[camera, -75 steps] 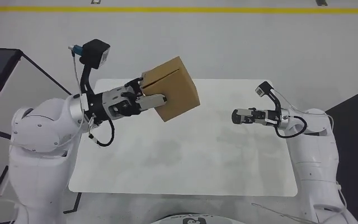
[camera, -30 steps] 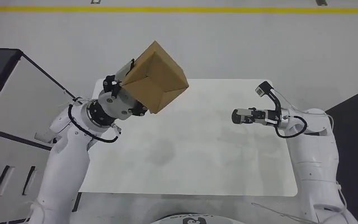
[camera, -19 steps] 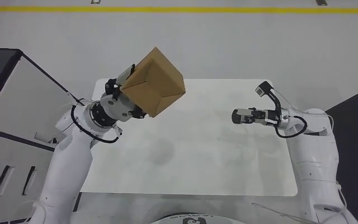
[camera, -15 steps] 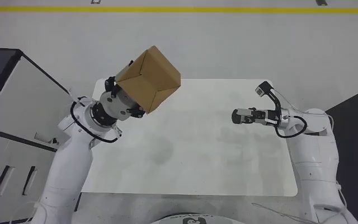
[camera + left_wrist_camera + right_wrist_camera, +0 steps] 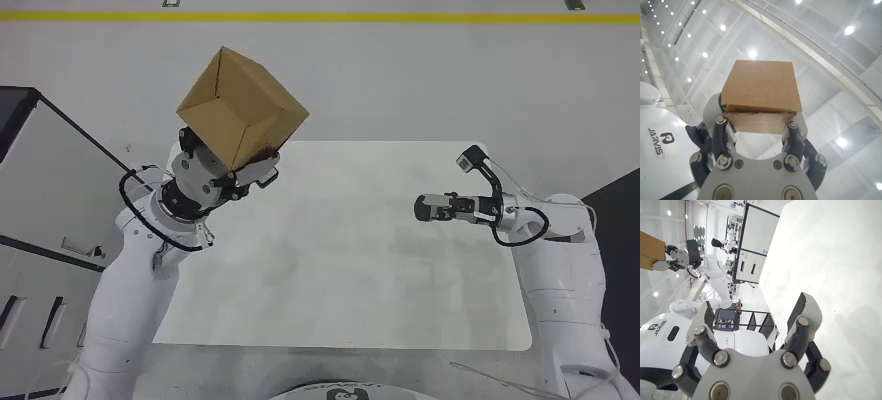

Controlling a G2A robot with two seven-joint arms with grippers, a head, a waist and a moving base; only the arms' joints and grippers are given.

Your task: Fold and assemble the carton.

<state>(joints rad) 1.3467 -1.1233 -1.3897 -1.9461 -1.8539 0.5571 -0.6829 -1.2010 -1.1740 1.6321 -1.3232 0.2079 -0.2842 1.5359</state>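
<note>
So, we've got the carton (image 5: 240,100) up in the air over the surface's (image 5: 380,270) far left corner, well clear of it and tipped so one corner points up. Our left end effector (image 5: 758,123) is clenched on its lower end, squeezing two opposite walls. From the left wrist view we see one flap lapped over another at that end, with a ragged seam between them. Our guess is that's the reason for the grip. The pinch keeps that end from springing open while the carton is off the surface.

The sides we can see look squared up and closed, so the folding seems mostly done. We can't tell if the gripped end is actually locked, though.

Our right end effector (image 5: 755,306) sits low over the surface's right half, released with nothing in it, pointing in toward the middle. We'd read it as parked out of the way, ready to help press flaps once the carton is down on the surface.
</note>
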